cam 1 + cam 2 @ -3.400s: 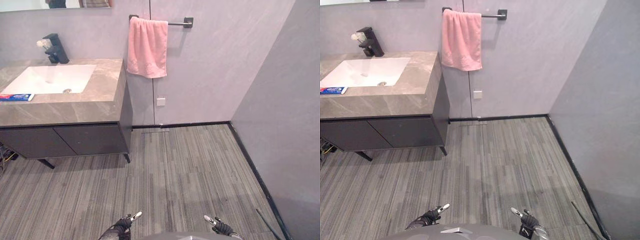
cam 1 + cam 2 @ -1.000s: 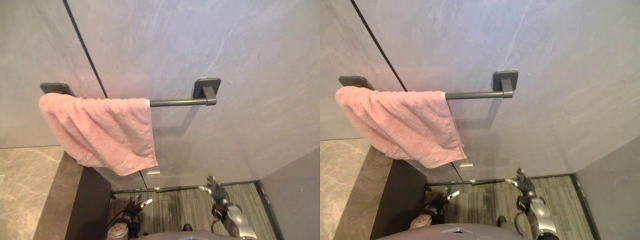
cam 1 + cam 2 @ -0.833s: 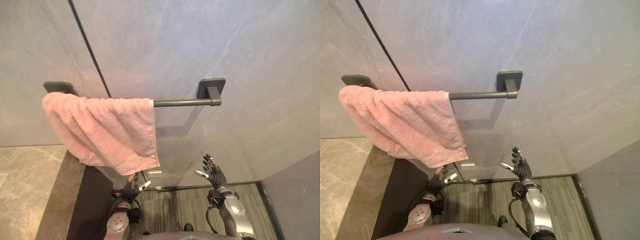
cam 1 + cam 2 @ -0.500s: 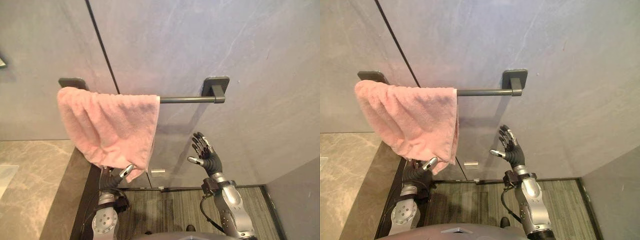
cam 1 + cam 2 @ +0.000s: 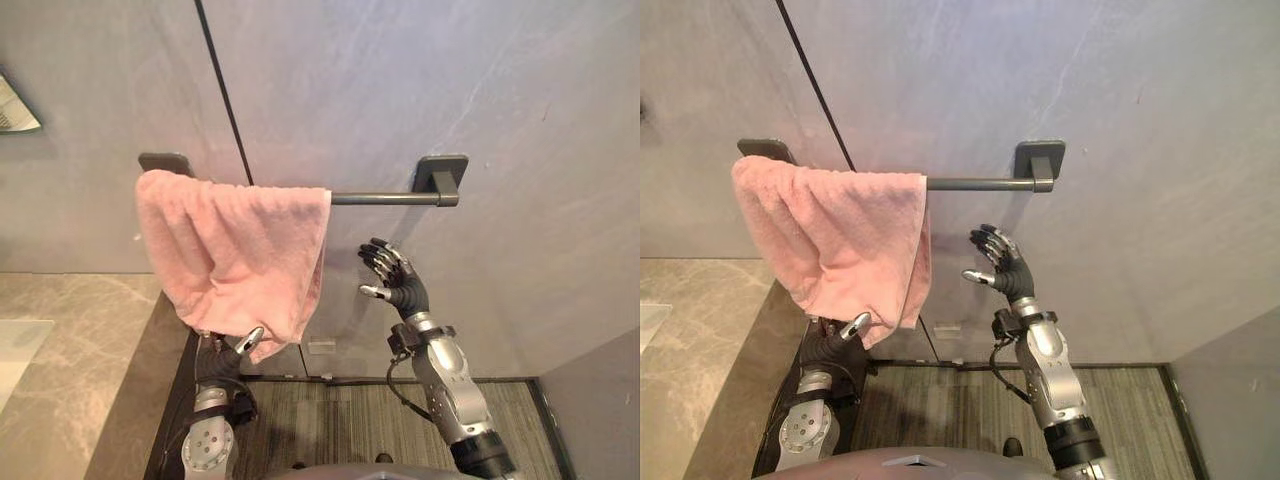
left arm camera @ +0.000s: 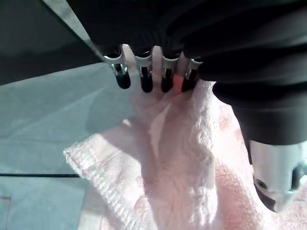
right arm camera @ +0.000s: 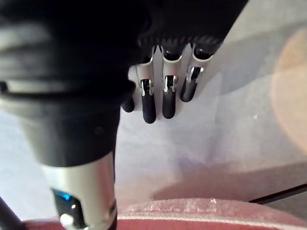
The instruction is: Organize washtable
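A grey panelled wall (image 5: 500,100) stands before me, with a dark metal towel bar (image 5: 385,198) fixed across it and a grey marbled stone tabletop (image 5: 70,350) low on my left. The pink terry towel (image 5: 235,250) hangs bunched over the bar's left end, one side drooping lower than the other. My left hand (image 5: 235,352) is up under its lower hem. Its fingers (image 6: 145,81) are straight and released, holding nothing, with the cloth right past their tips. My right hand (image 5: 405,293) is raised beside the towel's right edge, below the bar, with its fingers (image 7: 168,103) spread and empty, close to the wall.

The towel sits unevenly, so I judge that a tug on the hem from below alone could slide it off the bar onto the striped grey floor (image 5: 330,425). Loose terry may also slip out of a shallow pinch. My right fingers are near enough to the wall and the bar to knock against them on a careless reach.
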